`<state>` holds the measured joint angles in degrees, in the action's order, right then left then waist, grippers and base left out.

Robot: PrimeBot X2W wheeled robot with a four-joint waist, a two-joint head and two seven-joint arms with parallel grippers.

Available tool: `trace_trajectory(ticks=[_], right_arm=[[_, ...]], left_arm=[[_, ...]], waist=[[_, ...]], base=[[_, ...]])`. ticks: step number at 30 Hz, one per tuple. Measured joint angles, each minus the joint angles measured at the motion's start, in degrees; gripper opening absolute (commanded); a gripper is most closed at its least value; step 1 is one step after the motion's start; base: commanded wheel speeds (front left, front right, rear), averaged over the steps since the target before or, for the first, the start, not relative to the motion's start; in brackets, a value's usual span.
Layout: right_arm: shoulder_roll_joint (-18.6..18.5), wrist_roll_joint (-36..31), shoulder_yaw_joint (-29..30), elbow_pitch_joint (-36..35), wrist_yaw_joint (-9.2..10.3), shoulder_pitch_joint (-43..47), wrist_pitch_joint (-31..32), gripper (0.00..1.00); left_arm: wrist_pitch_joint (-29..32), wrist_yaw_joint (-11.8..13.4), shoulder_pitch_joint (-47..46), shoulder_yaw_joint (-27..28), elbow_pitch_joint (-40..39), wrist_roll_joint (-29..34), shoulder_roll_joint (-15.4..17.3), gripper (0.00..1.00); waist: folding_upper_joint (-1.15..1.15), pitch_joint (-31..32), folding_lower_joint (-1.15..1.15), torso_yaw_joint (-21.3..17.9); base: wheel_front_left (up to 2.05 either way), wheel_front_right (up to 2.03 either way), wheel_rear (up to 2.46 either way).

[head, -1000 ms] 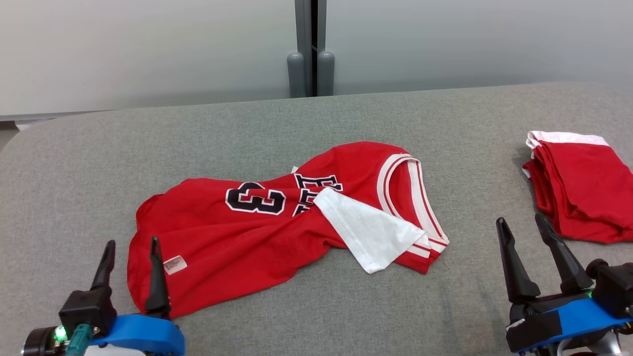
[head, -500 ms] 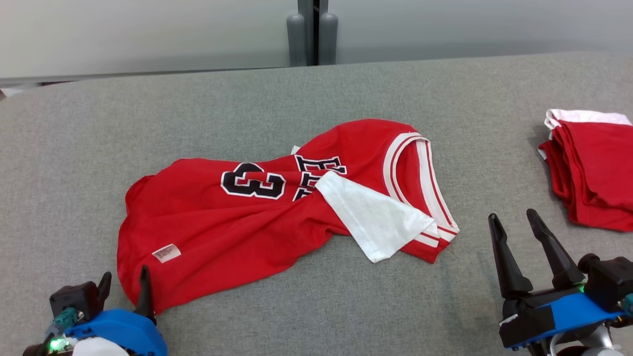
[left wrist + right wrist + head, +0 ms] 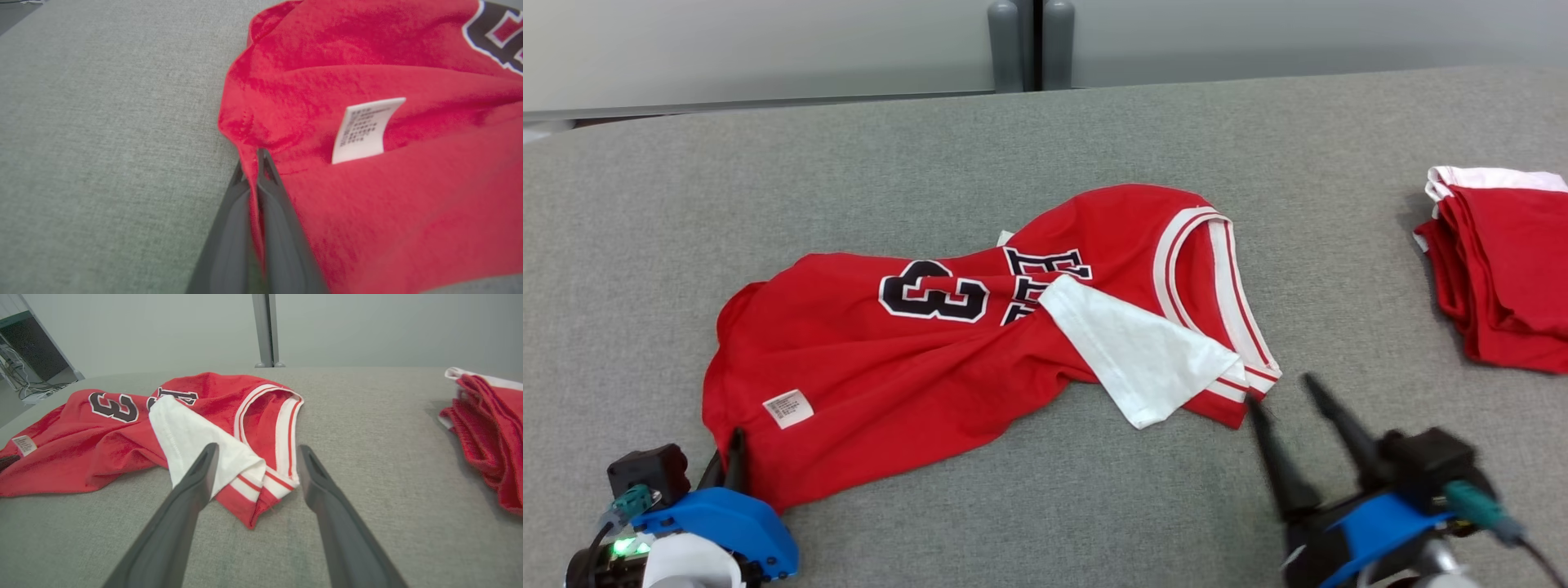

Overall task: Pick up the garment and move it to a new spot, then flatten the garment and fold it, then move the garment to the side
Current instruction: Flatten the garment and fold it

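Your left gripper (image 3: 255, 161) is clamped on the jersey (image 3: 367, 212) hem; your right gripper (image 3: 1281, 394) hovers by the white flap (image 3: 1143, 359), jaws apart.

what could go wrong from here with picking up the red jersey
1. The left gripper is shut on just the thin edge of the red jersey; the cloth may slip out on the lift.
2. The right gripper is open, not closed on the striped corner; lifting one-sided could bunch the crumpled jersey further.
3. The folded red pile lies to the right; carrying that way might disturb it.
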<state>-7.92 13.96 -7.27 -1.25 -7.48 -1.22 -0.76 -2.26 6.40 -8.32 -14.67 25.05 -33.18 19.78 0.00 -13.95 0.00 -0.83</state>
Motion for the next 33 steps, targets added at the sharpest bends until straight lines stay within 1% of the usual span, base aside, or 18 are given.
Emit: trace_trajectory(ticks=[5, 8, 10, 14, 18, 20, 21, 23, 25, 27, 29, 33], right_arm=[[-1.4, 0.6, -11.6, 6.0, -0.01, -2.7, 0.7, 1.00], [-1.8, 0.9, -15.8, 10.7, -0.01, -5.6, 0.7, 1.00], [-2.3, 0.5, -17.0, 14.2, -0.01, -7.7, 0.6, 1.00], [-2.4, -1.3, -16.8, 20.4, -0.01, -11.4, 0.1, 1.00], [-2.1, -1.8, -17.3, 24.1, -0.02, -13.7, -0.1, 1.00], [-1.8, -1.8, -17.4, 25.6, -0.05, -14.6, -0.2, 0.28], [-1.8, -1.7, -17.4, 26.2, -0.07, -15.0, -0.2, 0.00], [-1.8, -1.5, -17.2, 27.2, -0.03, -15.5, -0.3, 0.00], [-2.1, -1.0, -17.1, 27.1, 0.00, -15.7, -2.1, 0.00], [-2.5, -0.4, -16.5, 26.1, -0.01, -15.3, -3.9, 0.00], [-2.9, 0.3, -15.1, 23.5, -0.02, -14.7, -5.7, 0.00], [-4.6, 0.3, -9.2, 16.3, -0.01, -13.6, -7.8, 0.00]], left_arm=[[-1.3, -0.1, -1.4, -0.8, 0.0, 0.5, -0.8, 0.00], [-1.6, -0.2, -2.2, -1.4, 0.0, 0.8, -1.5, 0.00], [-2.1, -0.4, -2.9, -1.9, -0.1, 1.0, -2.0, 0.00], [-3.1, -0.7, -4.0, -2.4, 0.1, 1.4, -2.4, 0.00], [-4.5, -0.9, -4.4, -2.5, 0.5, 1.4, -2.9, 0.00], [-5.2, -0.9, -4.5, -2.6, 0.5, 1.4, -3.0, 0.00], [-5.7, -0.9, -4.5, -2.6, 0.5, 1.4, -3.1, 0.00], [-7.0, -0.9, -4.6, -2.5, 0.3, 1.5, -3.1, 0.00], [-8.2, -0.8, -4.7, -2.3, -0.5, 1.8, -3.0, 0.00], [-9.5, -0.1, -4.7, -1.9, -2.1, 2.3, -2.9, 0.00], [-10.3, 0.8, -4.7, -1.6, -4.8, 3.2, -2.4, 0.00], [-11.0, 3.2, -4.2, -1.2, -12.4, 5.4, -1.1, 0.00]], waist=[[0.00, -0.5, 0.00, 1.4], [0.00, -1.1, 0.00, 2.4], [0.00, -1.5, 0.00, 3.2], [0.00, -2.6, 0.00, 4.5], [0.00, -3.2, -0.01, 5.3], [0.00, -3.4, -0.01, 5.4], [-0.01, -3.4, -0.01, 5.5], [0.00, -3.4, -0.01, 5.5], [0.00, -3.1, 0.00, 5.5], [0.01, -2.7, 0.00, 5.4], [0.00, -2.2, 0.00, 5.2], [0.00, -1.2, 0.00, 4.7]], base=[[0.00, 0.00, 0.00], [0.00, 0.00, 0.00], [0.00, 0.00, 0.00], [0.00, 0.00, 0.00], [0.00, 0.00, 0.00], [0.00, 0.00, 0.00], [0.00, 0.00, 0.00], [0.00, 0.00, 0.00], [0.00, 0.00, 0.00], [0.00, 0.00, 0.00], [0.00, 0.00, 0.00], [0.00, 0.00, 0.00]])
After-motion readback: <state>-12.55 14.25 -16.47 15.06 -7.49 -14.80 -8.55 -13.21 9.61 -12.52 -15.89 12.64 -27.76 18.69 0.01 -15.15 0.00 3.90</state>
